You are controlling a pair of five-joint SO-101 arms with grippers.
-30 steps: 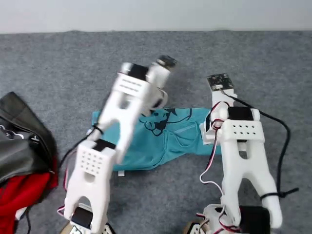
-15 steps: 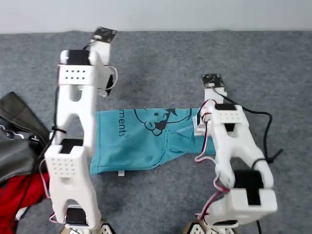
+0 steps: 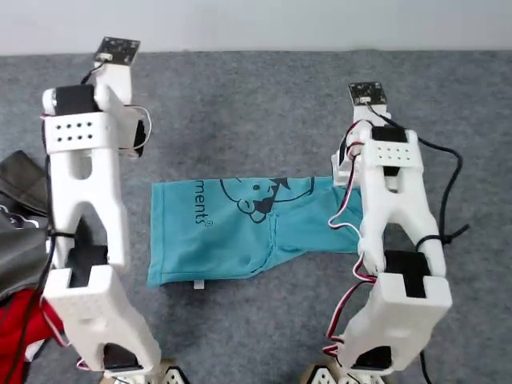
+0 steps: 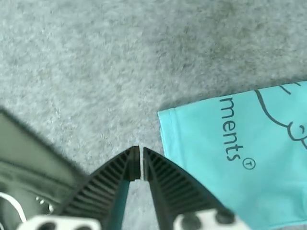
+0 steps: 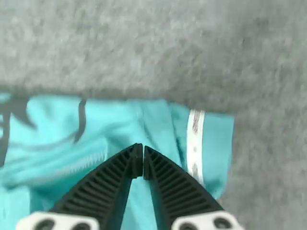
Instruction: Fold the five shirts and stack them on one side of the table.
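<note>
Left pincer (image 4: 141, 153) clenched over carpet (image 4: 96, 72) beside teal shirt (image 3: 240, 228) edge; right pincer (image 5: 143, 152) clenched, seemingly above it.

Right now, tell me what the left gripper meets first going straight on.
Likely the bare grey table, just beside the corner of the teal shirt; the left gripper is shut, depth unclear.
</note>
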